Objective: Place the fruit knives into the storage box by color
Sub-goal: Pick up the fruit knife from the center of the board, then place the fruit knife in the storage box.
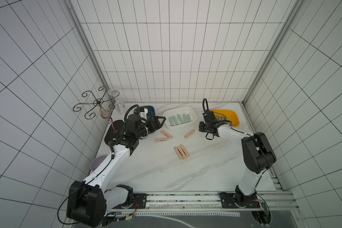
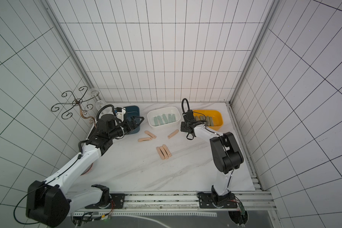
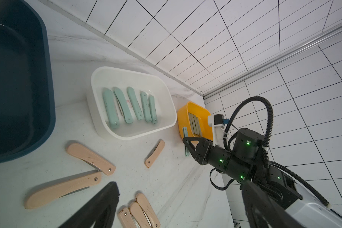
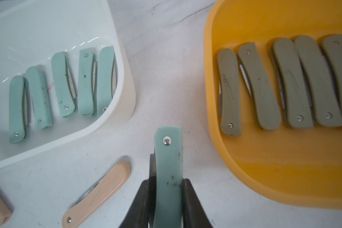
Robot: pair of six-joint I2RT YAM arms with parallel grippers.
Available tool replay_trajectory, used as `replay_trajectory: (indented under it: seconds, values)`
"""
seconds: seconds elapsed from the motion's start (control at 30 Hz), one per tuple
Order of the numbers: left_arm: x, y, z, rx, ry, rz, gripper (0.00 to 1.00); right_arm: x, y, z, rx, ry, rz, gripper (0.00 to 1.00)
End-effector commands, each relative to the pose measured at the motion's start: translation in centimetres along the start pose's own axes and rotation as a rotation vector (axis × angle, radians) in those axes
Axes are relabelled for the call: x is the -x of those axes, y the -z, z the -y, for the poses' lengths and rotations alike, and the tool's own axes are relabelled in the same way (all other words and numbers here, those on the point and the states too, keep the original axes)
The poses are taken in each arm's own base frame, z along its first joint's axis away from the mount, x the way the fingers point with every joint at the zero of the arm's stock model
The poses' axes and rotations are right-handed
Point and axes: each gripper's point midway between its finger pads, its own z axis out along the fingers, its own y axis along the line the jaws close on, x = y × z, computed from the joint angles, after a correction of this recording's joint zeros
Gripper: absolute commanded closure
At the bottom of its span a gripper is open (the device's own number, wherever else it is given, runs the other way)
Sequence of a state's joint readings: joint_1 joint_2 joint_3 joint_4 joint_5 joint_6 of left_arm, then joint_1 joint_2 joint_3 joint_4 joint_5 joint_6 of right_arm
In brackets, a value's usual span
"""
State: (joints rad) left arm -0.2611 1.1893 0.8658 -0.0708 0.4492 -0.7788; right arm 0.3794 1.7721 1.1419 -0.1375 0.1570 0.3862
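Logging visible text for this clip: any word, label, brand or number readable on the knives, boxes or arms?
None. The mint-green knife in the right gripper shows only scuffs; the white box and yellow box are plain. Nothing legible elsewhere.

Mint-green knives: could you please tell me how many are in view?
6. Five mint knives lie in the white box; the sixth knife is in the jaws of the right gripper, beside the yellow box. None looks hidden.

Right wrist view's edge cuts off the mint-green knife [image 4: 168, 173] and fingers [image 4: 141, 203].
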Motion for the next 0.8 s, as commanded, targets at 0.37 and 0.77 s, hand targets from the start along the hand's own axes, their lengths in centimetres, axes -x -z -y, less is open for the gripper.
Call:
replay_trajectory:
  seconds: [0.37, 0.77]
  values:
    - [3.0, -2.3, -0.6, 0.005, -0.004, 0.045, 0.03, 9.7, 5.5, -5.5, 0.255, 0.044, 0.18, 0.75]
    - [3.8, -3.0, -1.4, 0.012, -0.005, 0.048, 0.03, 14.1, 1.9, -12.6, 0.4, 0.13, 0.222, 0.74]
